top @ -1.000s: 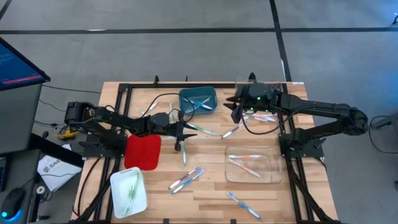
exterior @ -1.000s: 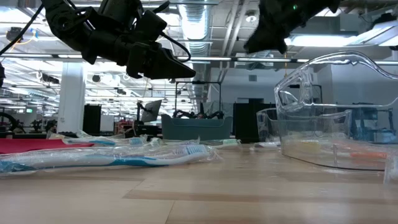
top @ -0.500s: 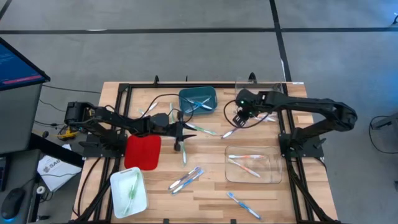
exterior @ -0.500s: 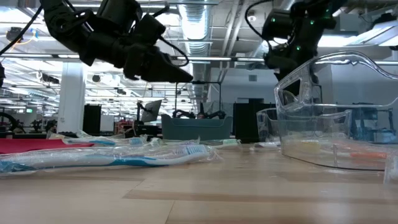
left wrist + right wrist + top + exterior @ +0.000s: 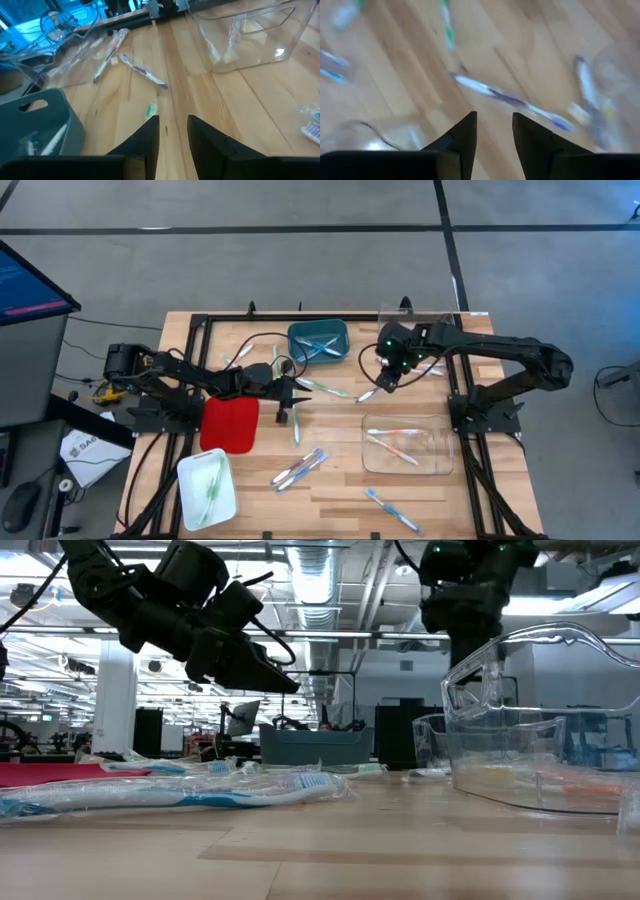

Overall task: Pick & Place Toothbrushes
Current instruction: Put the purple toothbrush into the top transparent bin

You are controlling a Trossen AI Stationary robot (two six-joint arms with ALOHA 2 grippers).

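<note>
Some toothbrushes are already sorted, but many are left, so the job looks about partly done.

Done so far: the blue bin [image 5: 318, 340] at the far middle of the table [image 5: 330, 505] has brushes in it. The white tray [image 5: 207, 488] at the near left holds green brushes [image 5: 212, 483]. The clear box [image 5: 406, 444] on the right holds orange brushes [image 5: 395, 441]. The red tray [image 5: 229, 423] looks bare.

Left to do: a purple brush [image 5: 372, 391] lies in the middle of the table. A green brush [image 5: 296, 423] lies just beside the red tray. Two brushes [image 5: 298, 468] lie near the middle front, and a blue brush [image 5: 390, 509] lies at the near edge. More brushes [image 5: 426, 367] lie at the far right, and a few [image 5: 237, 359] at the far left, near the blue bin.

The right gripper [image 5: 385, 378] hangs over the purple brush. In its wrist view its fingers [image 5: 461, 134] stand a little apart with nothing between them, and the purple brush [image 5: 507, 100] lies just past them. I think it will go down and grab this one.

The left gripper [image 5: 289, 391] hangs in the air by the red tray, over the green brush. Its fingers [image 5: 148, 136] are a little apart too and hold nothing. A bit of green [image 5: 151, 110] shows on the wood just past them.
</note>
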